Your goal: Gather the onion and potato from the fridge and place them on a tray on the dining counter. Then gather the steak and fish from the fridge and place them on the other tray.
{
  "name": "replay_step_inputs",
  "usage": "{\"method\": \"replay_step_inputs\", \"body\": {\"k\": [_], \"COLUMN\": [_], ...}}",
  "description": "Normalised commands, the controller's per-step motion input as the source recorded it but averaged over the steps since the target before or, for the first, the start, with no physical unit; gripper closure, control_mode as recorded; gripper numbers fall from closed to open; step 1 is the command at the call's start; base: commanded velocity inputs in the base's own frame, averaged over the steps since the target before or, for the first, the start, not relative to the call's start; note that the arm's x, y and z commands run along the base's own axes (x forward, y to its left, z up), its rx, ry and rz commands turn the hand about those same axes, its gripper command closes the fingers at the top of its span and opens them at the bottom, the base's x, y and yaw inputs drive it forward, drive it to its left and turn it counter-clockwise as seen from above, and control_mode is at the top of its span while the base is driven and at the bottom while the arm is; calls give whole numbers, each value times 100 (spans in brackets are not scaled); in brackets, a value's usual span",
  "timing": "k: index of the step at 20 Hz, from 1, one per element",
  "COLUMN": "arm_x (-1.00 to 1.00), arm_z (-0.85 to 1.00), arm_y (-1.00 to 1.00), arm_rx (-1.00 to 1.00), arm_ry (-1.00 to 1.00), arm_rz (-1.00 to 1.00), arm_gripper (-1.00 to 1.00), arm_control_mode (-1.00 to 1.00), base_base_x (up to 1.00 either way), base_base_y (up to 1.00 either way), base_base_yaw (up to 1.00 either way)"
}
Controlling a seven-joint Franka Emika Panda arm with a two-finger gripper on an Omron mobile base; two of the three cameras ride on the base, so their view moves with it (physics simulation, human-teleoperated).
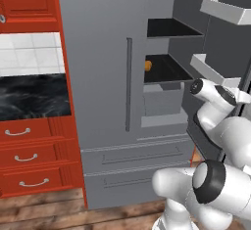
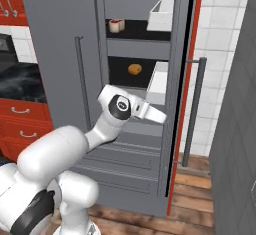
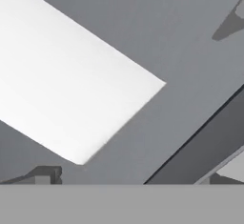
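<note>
The grey fridge [image 1: 103, 53] has its left door shut and its right door swung open. On the upper black shelf lies a red and white piece, the steak [image 2: 116, 25]. One shelf lower sits a round yellow-brown vegetable [image 2: 134, 69] [image 1: 148, 65]; whether it is the onion or the potato I cannot tell. My gripper [image 3: 126, 179] is open, its fingertips [image 3: 45, 175] wide apart, close in front of a white door bin [image 3: 71, 85] with nothing between them. The hand [image 2: 145, 110] hovers by the lower door bin [image 2: 157, 81]. Fish, tray and dining counter are out of view.
Red cabinets with drawers [image 1: 24, 146] and a black marble worktop [image 1: 29, 97] stand left of the fridge. The open door's bar handle [image 2: 192, 109] and white bins [image 1: 223, 9] hem the arm in on the right. Fridge drawers [image 1: 137, 158] lie below, above a wooden floor.
</note>
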Motion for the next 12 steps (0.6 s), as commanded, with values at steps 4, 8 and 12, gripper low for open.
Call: {"method": "replay_step_inputs", "body": {"k": [4, 8, 12], "arm_x": [-45, -87, -54], "arm_z": [-16, 6, 32], "arm_y": [-28, 0, 24], "arm_rx": [0, 0, 0], "arm_ry": [2, 0, 0], "arm_rz": [-9, -16, -10], "arm_gripper": [-100, -100, -100], "arm_control_mode": [-100, -100, -100], "base_base_x": [0, 0, 0], "base_base_y": [0, 0, 0], "base_base_yaw": [0, 0, 0]}}
